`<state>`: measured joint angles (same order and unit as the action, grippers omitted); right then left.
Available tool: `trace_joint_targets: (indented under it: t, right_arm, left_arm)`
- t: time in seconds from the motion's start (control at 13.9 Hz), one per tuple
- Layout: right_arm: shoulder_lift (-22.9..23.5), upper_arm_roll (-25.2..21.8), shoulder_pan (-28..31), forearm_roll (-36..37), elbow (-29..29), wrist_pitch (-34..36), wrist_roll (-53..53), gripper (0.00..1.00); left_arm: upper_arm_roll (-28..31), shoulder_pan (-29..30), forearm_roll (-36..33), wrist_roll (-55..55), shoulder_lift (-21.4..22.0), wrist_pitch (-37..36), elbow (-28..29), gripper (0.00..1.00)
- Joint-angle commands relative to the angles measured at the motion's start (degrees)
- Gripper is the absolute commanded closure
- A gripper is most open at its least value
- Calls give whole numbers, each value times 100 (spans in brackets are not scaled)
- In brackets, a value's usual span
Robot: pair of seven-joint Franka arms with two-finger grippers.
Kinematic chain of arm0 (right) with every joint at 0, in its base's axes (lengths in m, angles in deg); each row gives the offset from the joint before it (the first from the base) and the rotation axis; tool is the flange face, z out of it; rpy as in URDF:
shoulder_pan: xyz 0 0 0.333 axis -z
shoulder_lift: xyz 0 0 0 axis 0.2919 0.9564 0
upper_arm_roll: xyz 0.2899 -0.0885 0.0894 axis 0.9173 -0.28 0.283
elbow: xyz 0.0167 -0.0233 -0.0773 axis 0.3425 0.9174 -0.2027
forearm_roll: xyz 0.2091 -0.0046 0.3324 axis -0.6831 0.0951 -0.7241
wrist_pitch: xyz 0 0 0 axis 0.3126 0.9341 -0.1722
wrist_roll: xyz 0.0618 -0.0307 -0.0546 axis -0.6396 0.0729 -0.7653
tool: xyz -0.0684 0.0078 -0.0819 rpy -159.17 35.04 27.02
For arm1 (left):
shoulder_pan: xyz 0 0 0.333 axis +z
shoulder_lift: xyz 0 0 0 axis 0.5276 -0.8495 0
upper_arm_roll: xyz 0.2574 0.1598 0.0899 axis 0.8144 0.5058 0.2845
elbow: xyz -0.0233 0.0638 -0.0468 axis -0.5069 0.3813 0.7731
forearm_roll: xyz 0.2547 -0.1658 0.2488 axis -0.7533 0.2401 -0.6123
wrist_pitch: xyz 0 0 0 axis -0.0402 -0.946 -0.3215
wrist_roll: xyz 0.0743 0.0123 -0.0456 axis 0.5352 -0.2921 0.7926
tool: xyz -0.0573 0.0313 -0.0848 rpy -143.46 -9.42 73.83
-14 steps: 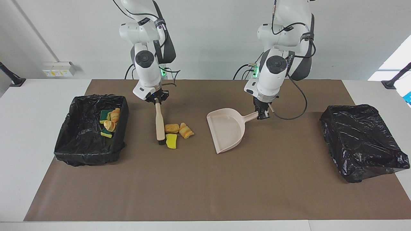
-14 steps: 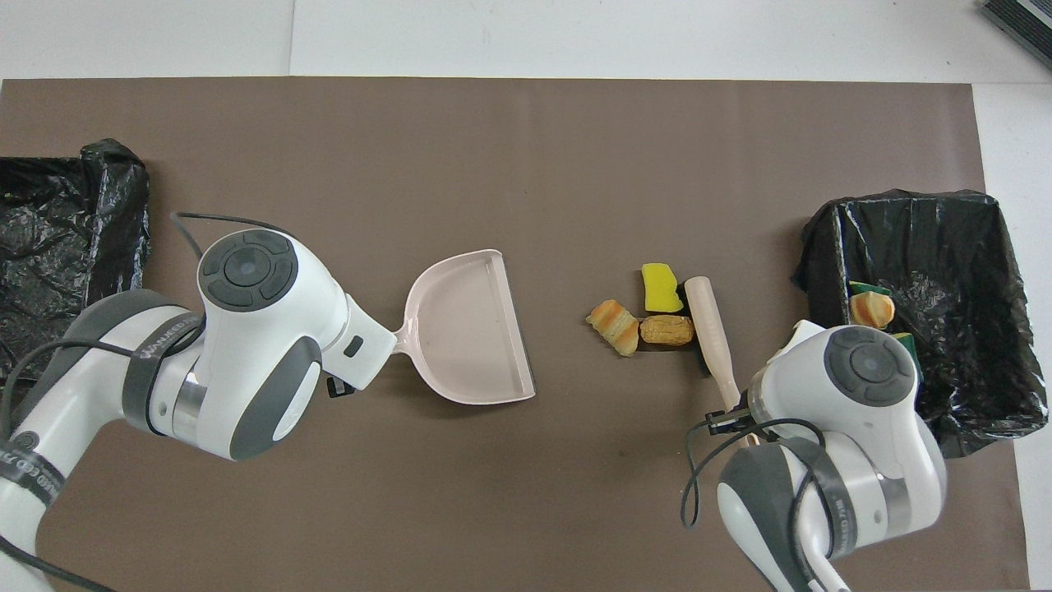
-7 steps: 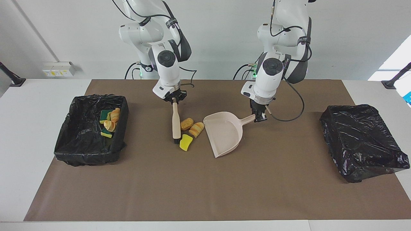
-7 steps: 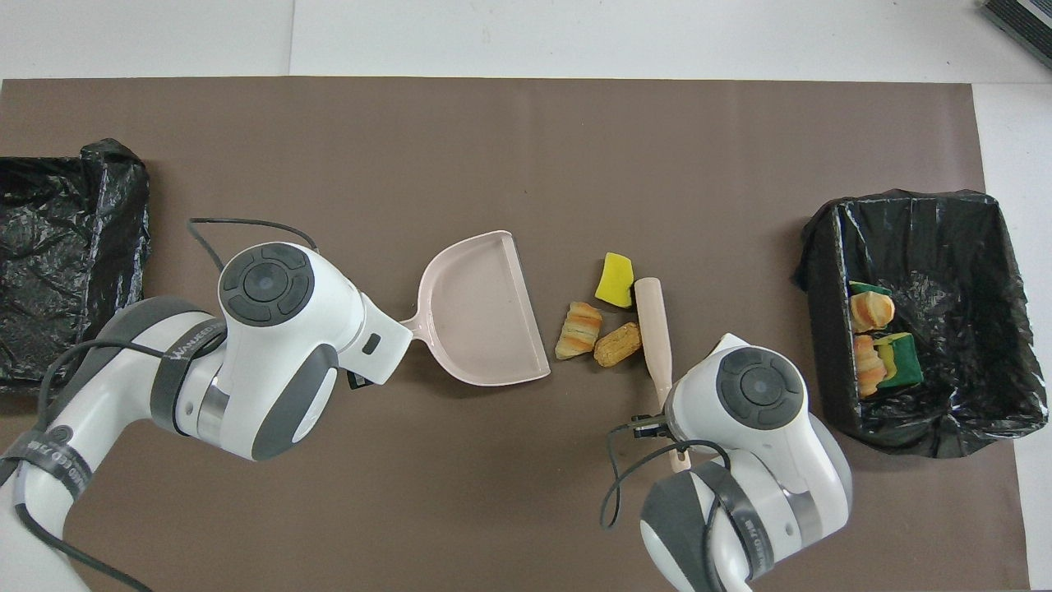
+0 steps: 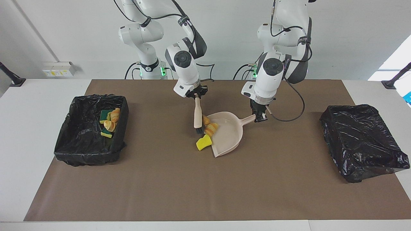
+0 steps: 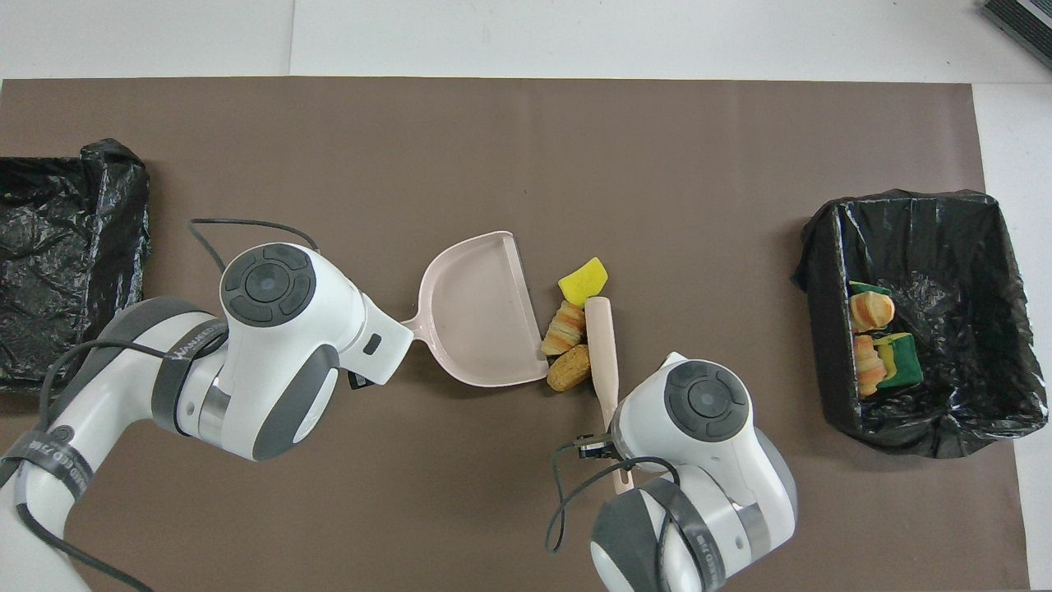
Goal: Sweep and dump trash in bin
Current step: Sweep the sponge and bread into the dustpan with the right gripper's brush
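Observation:
My right gripper [image 5: 196, 95] is shut on the handle of a beige brush [image 5: 198, 114] whose dark bristles rest on the mat. The brush [image 6: 604, 345] presses three pieces of trash against the open lip of the beige dustpan [image 5: 226, 136]: a yellow sponge [image 5: 204, 143], a croissant [image 5: 211, 129] and a bread piece [image 5: 205, 120]. The croissant [image 6: 564, 326] and bread [image 6: 569, 369] touch the dustpan [image 6: 477, 312] lip. The sponge [image 6: 583, 278] lies just off it. My left gripper [image 5: 260, 117] is shut on the dustpan's handle.
A black-lined bin [image 5: 91, 150] at the right arm's end holds several more scraps [image 6: 875, 341]. A second black-lined bin [image 5: 362, 141] sits at the left arm's end. A brown mat [image 5: 205, 186] covers the table.
The right arm has swept the brush and the three scraps toward the left arm's end, up to the dustpan's lip. The dustpan shifted slightly toward them.

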<state>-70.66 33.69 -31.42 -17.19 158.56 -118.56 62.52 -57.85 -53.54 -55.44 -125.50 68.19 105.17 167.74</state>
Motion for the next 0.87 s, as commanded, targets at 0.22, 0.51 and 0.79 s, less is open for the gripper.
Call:
trace_joint_targets:
  t: [0.22, 0.51, 0.79]
  right_arm:
    - [396, 22, 109, -445, -1322, 1074, -87, 100]
    - [500, -5, 608, 1073, -1359, 1297, -96, 100]
    - [1352, 13, 619, 2429, -1877, 1358, -78, 100]
  left_arm:
    - [32, -45, -50, 113, 63, 81, 116, 100]
    - [32, 51, -15, 96, 63, 107, 133, 100]
    - [23, 209, 3, 8, 63, 125, 168, 100]
